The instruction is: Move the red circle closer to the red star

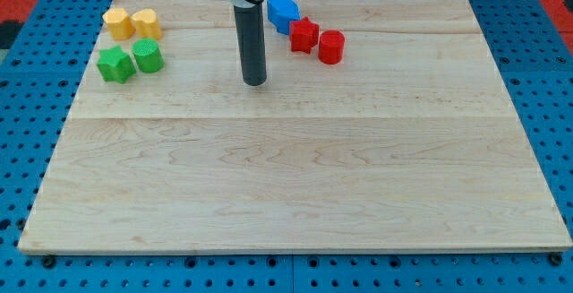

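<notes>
Nearest you, the whole lower half of the wooden board [295, 194] is bare, so nothing there can get in your way. Moving up the frame, my tip [255, 81] rests on the board a little left of centre; it is a plain rod with nothing to open or close, it holds nothing, and it touches no block.

Further up, at upper centre-right, the red circle [331, 47] sits just beside the red star [304, 36], on the star's right and slightly lower. From this angle you probably cannot tell whether they touch or keep a thin gap.

That is your risk. My tip stands to the left of the pair, so a straight push rightward meets the star first and shoves it into the circle, scattering both. You need to go round to the circle's right side and nudge left. Push too hard and the star slides into the blue block [283, 12] at its upper left.

At upper left, the two yellow blocks [132, 22] and two green blocks [130, 60] lie well apart from all this.
</notes>
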`<state>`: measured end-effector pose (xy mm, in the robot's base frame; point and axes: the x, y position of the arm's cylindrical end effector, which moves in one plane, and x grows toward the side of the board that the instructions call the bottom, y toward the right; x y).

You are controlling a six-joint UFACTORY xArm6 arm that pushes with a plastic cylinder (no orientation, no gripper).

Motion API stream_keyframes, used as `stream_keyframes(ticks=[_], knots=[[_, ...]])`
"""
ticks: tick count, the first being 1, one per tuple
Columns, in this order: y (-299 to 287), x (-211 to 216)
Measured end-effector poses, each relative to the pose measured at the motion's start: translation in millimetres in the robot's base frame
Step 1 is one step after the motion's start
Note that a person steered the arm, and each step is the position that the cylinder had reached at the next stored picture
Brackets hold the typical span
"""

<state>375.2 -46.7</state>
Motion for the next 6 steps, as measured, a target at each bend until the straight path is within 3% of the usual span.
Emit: stream_keyframes(ticks=[3,4,5,6], knots=[[22,-45],[81,-13],[177,-5],[132,-31]])
